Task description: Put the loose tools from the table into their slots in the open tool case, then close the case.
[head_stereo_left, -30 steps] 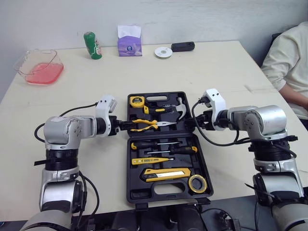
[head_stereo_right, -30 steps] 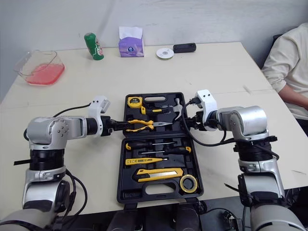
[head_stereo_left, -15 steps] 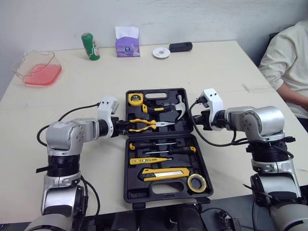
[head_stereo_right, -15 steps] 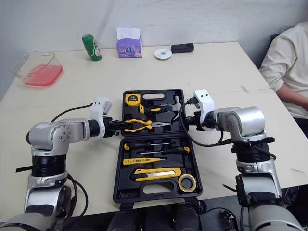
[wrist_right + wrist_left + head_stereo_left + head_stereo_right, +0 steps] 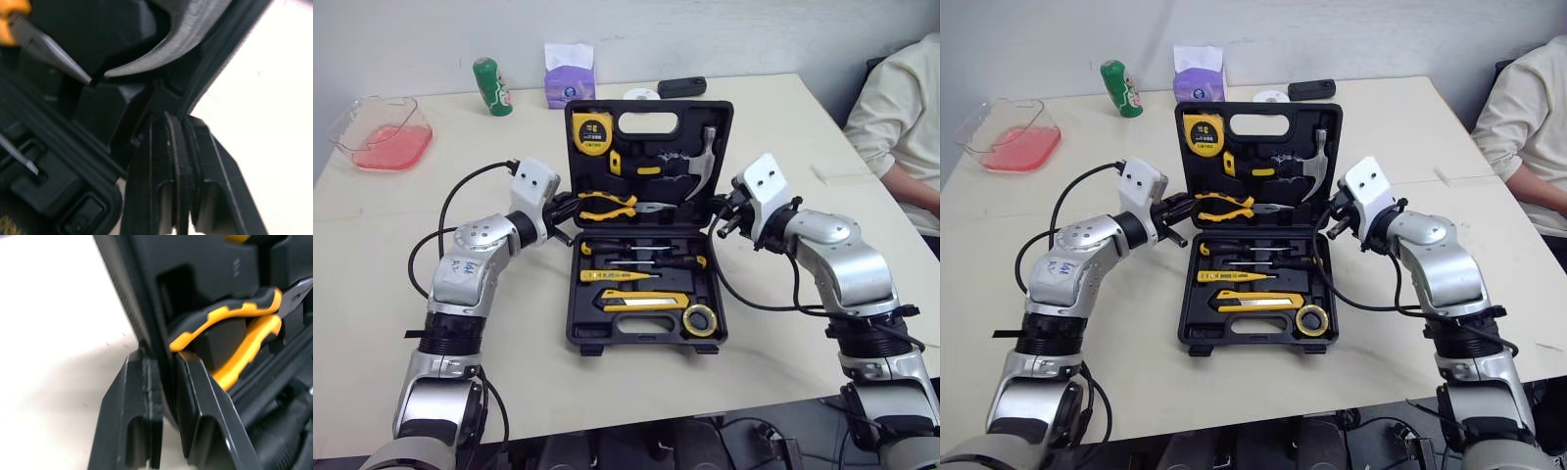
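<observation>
Tool case (image 5: pixel 646 328) sits in the middle of the table (image 5: pixel 783 127). Its lid (image 5: pixel 651 117) is tilted up off the surface, with tools seated in their slots. You have the left gripper (image 5: pixel 564 210) clamped on the lid's left rim and the right gripper (image 5: pixel 725 217) clamped on its right rim.

Labels on the tape measure (image 5: pixel 590 130), tissue box (image 5: pixel 569 86) and green can (image 5: pixel 492 85) are too small to read.

Left wrist view shows you the pinch just beside the pliers (image 5: pixel 234 333). Right wrist view shows it just beside the hammer (image 5: pixel 166 49) claw.
</observation>
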